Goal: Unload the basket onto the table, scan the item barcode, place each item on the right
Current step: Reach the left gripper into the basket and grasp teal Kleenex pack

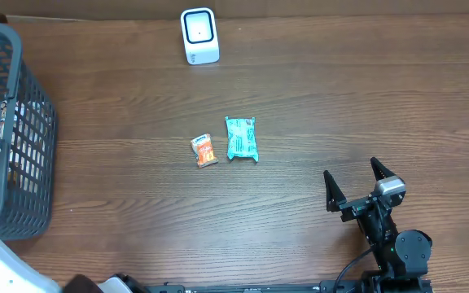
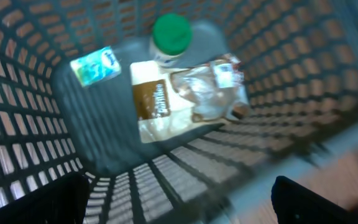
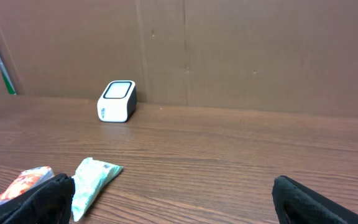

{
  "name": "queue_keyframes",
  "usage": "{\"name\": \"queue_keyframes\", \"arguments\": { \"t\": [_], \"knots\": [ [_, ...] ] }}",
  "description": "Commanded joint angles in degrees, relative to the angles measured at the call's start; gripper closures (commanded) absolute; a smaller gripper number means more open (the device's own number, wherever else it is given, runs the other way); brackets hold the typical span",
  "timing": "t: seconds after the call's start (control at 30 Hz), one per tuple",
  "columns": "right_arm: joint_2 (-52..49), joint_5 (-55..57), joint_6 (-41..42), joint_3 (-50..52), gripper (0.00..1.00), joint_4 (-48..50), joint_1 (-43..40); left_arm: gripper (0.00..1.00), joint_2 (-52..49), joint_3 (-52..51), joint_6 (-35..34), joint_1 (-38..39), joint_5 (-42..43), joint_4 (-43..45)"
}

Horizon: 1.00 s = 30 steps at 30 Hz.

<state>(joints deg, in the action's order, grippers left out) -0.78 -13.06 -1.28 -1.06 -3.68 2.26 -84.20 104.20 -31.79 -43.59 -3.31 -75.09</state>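
Packets [image 1: 206, 150] [image 1: 242, 138], two, one scanner [image 1: 199, 36], basket [image 1: 31, 146] perhaps four items [image 2: 166, 99], left fingers [image 2: 36, 202], right fingers [image 3: 316, 202] spread

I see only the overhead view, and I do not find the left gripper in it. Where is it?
Observer: The left gripper hangs over the basket and looks down into it, jaws open, with nothing between them.
Operator: The basket wall hides the inside from me. What lies there?
Observer: A green-capped bottle, a brown pouch, a clear pack and a small carton.
Operator: And what does the right wrist camera face?
Observer: The scanner, which stands in front of a cardboard wall.
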Motion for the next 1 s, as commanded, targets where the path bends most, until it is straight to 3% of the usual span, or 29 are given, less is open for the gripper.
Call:
{"name": "queue_keyframes", "arguments": {
  "t": [0.0,0.23,0.47,0.63,0.77,0.87,0.97],
  "knots": [
    [0.63,0.39,-0.09,0.63,0.0,0.37,0.0,0.04,-5.29,-1.25,-0.9,-2.64,1.18,1.16],
    [0.63,0.39,-0.09,0.63,0.0,0.37,0.0,0.04,-15.41,-1.4,0.15,-4.17,-6.82,0.2],
    [0.63,0.39,-0.09,0.63,0.0,0.37,0.0,0.05,-17.59,-6.84,5.14,-5.31,-7.87,5.01],
    [0.63,0.39,-0.09,0.63,0.0,0.37,0.0,0.05,-17.57,-13.14,12.02,-6.6,-7.52,11.28],
    [0.63,0.39,-0.09,0.63,0.0,0.37,0.0,0.05,-17.62,-18.25,20.61,-7.19,-0.68,19.12],
    [0.63,0.39,-0.09,0.63,0.0,0.37,-0.02,0.05,-17.7,-21.38,26.88,-7.06,-0.26,26.43],
    [0.63,0.39,-0.09,0.63,0.0,0.35,-0.02,0.0,-17.7,-22.88,31.8,-7.04,-0.26,31.54]
  ]
}}
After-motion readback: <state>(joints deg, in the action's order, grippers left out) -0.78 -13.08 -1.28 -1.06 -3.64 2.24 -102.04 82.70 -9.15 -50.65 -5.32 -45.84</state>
